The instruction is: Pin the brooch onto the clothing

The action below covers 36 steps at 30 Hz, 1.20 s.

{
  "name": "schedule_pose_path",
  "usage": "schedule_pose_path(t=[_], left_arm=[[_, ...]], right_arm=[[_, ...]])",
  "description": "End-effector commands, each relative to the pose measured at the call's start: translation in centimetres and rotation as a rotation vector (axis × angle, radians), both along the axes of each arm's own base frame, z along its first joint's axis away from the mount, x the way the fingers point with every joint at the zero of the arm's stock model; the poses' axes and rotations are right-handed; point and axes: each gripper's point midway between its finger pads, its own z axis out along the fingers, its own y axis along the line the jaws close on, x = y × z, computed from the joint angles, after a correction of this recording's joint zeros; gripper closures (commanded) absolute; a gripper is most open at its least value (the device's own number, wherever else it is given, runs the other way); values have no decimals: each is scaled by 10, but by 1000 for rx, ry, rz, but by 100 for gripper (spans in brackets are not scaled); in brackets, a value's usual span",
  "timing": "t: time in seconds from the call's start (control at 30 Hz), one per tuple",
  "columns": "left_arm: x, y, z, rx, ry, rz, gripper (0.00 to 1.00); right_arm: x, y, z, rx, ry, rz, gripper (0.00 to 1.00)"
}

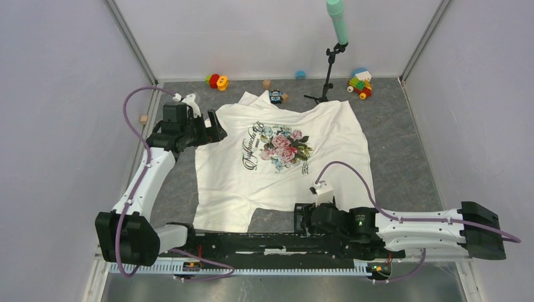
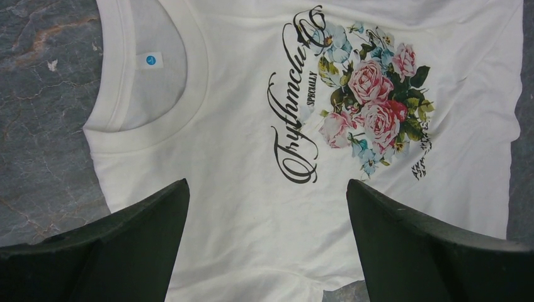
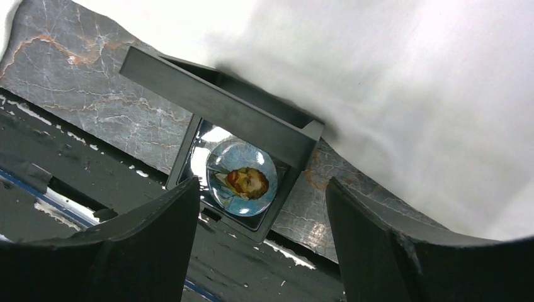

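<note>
Right fingers (image 3: pixel 142 251) and left fingers (image 2: pixel 126 251) gape empty; the black holder (image 3: pixel 214 104) framing the brooch (image 3: pixel 242 178) overlaps the shirt's edge.

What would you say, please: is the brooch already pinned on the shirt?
No: in the right wrist view the brooch lies inside its black holder, off the shirt.

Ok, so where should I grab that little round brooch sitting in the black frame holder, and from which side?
Grip the brooch across its rim, coming straight down from above. It lies flat, domed face up, inside the black frame holder, whose walls probably block a sideways approach; the shirt crowds the far side.
</note>
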Motion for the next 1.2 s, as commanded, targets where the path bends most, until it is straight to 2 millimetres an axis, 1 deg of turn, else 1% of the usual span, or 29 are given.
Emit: schedule_pose_path(t=[0.0, 0.23, 0.43, 0.77, 0.83, 0.9, 1.0, 1.17], left_arm=[[2, -8, 6, -49, -25, -8, 0], [2, -8, 6, -50, -25, -8, 0], [1, -9, 5, -54, -21, -10, 0], [1, -10, 4, -62, -18, -15, 0], [0, -11, 3, -65, -14, -17, 0], [0, -11, 2, -66, -12, -17, 0], [0, -12, 2, -68, -11, -17, 0], [1, -12, 1, -68, -9, -17, 0]], right_arm=[[10, 16, 21, 53, -42, -44, 22], [11, 19, 21, -10, -52, -46, 23], [9, 16, 16, -59, -39, -49, 26], [7, 17, 12, -104, -28, -42, 30], [6, 17, 10, -113, -25, -41, 29], [6, 16, 9, -127, -19, -44, 26], [6, 14, 7, -144, -14, -50, 25], [6, 11, 8, -140, -15, -68, 34]])
